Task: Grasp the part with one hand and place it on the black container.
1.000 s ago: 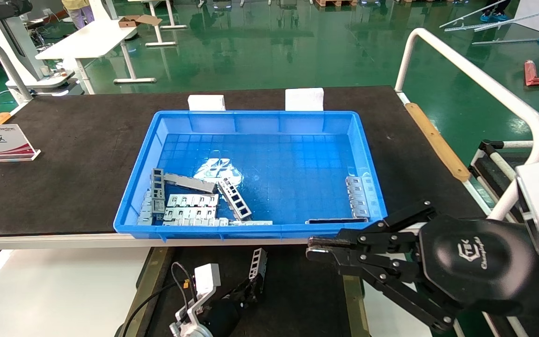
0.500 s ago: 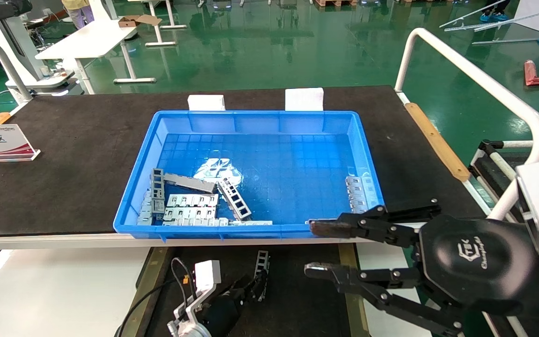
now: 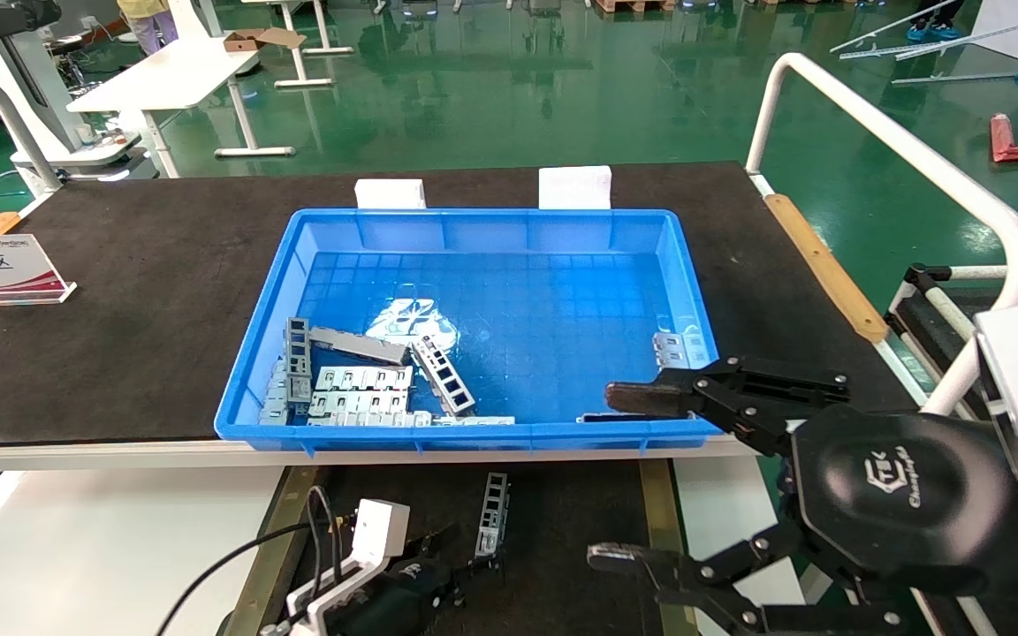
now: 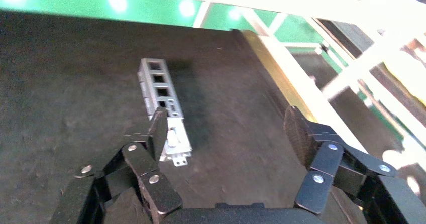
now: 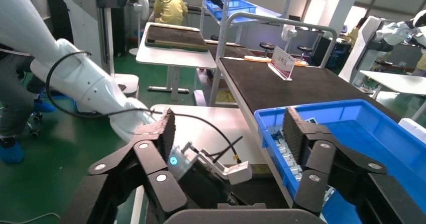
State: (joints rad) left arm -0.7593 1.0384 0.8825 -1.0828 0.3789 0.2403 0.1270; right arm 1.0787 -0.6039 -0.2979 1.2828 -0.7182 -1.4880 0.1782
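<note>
Nearest the robot, the left tool (image 4: 223, 133) hangs low over the black container (image 3: 562, 521), its fingers spread wide and gripping nothing. The part (image 4: 162, 101) lies flat on the container's matte floor, so the placing looks done. In the left wrist view one finger pad (image 4: 158, 126) overlaps the strip's near end while the other pad stands well clear; whether that pad touches the metal I cannot tell. In the head view the part (image 3: 491, 514) sits just ahead of the left tool (image 3: 460, 570). The right tool (image 3: 628, 477) is also released, jaws gaping, one finger over the near rim of the blue crate (image 3: 474, 230) on the worktop (image 3: 120, 265), probably readied for another strip from the heap of metal parts (image 3: 359, 380) inside.
</note>
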